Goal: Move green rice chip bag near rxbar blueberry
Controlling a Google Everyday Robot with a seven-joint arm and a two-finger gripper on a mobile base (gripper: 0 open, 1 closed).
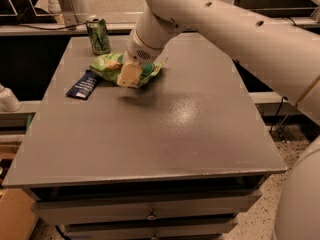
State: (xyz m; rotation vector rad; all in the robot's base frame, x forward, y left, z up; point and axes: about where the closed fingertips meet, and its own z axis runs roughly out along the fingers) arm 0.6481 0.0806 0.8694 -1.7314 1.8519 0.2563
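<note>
The green rice chip bag [111,64] lies crumpled at the table's far left, its left end close to the rxbar blueberry [83,84], a flat navy bar just to its front left. My gripper [129,75] comes down from the big white arm and sits on the bag's middle, hiding part of it.
A green drink can [98,35] stands upright at the far left corner, just behind the bag. The grey table [150,134] has drawers under its front edge. A white post [6,99] stands off the left side, and a cardboard box [15,216] sits on the floor.
</note>
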